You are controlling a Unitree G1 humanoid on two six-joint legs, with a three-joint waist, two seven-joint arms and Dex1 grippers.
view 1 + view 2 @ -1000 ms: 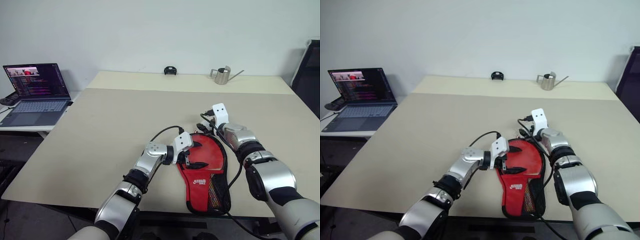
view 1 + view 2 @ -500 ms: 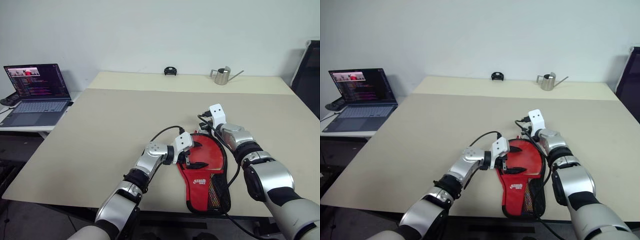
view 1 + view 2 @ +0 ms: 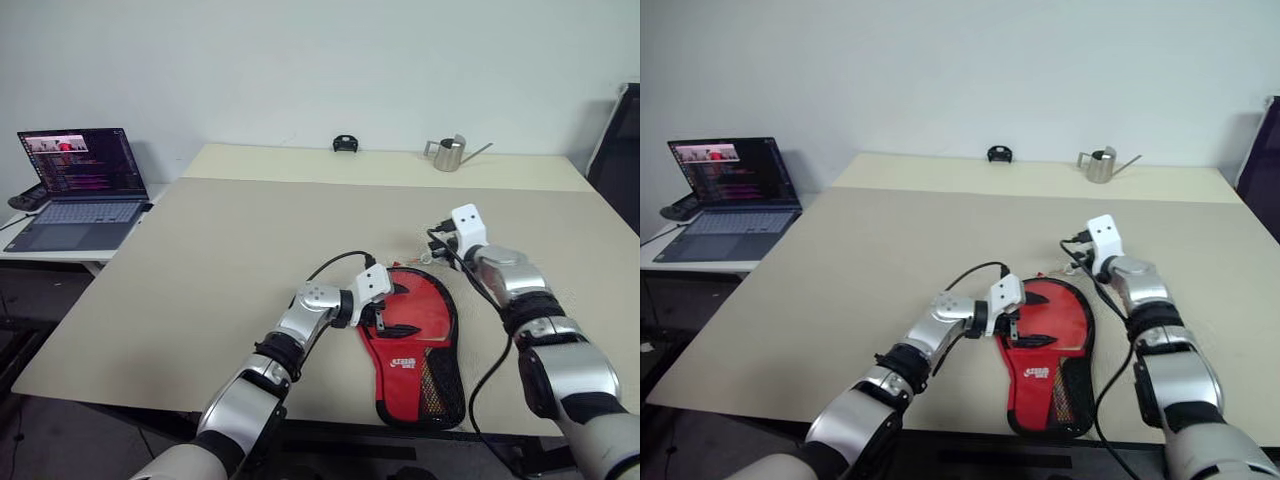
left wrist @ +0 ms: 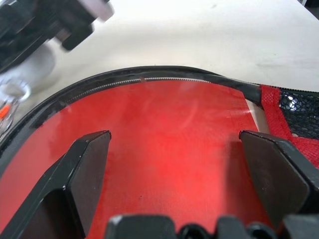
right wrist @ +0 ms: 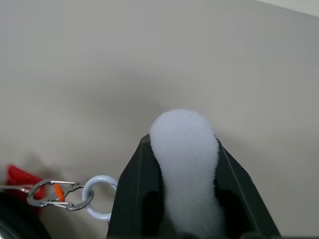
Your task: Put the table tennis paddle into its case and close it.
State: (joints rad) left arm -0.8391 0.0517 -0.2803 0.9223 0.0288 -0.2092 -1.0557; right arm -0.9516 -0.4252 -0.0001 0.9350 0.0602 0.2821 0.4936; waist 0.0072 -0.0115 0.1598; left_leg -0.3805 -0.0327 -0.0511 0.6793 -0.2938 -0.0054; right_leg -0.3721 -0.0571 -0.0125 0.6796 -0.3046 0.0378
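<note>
The red case (image 3: 412,345), paddle-shaped with black edging, a white logo and a mesh panel, lies near the table's front edge. My left gripper (image 3: 391,312) hovers open over its round end. In the left wrist view a smooth red face (image 4: 169,129) sits between the fingers (image 4: 84,164), ringed by the zip edge (image 4: 149,77). I cannot tell whether this face is the table tennis paddle or fabric. My right gripper (image 3: 441,245) is to the right of the case's top, shut on a small white fluffy ball (image 5: 184,149). A ring and clip (image 5: 75,193) link the ball toward the case.
An open laptop (image 3: 75,185) sits on a side table at the left. A metal watering can (image 3: 445,152) and a small black object (image 3: 345,143) stand along the table's far edge. A dark chair (image 3: 620,150) is at the right.
My right gripper has shut on the white fluffy ball and moved right, away from the case's top. The left gripper has stayed over the case. The camera shifted slightly.
</note>
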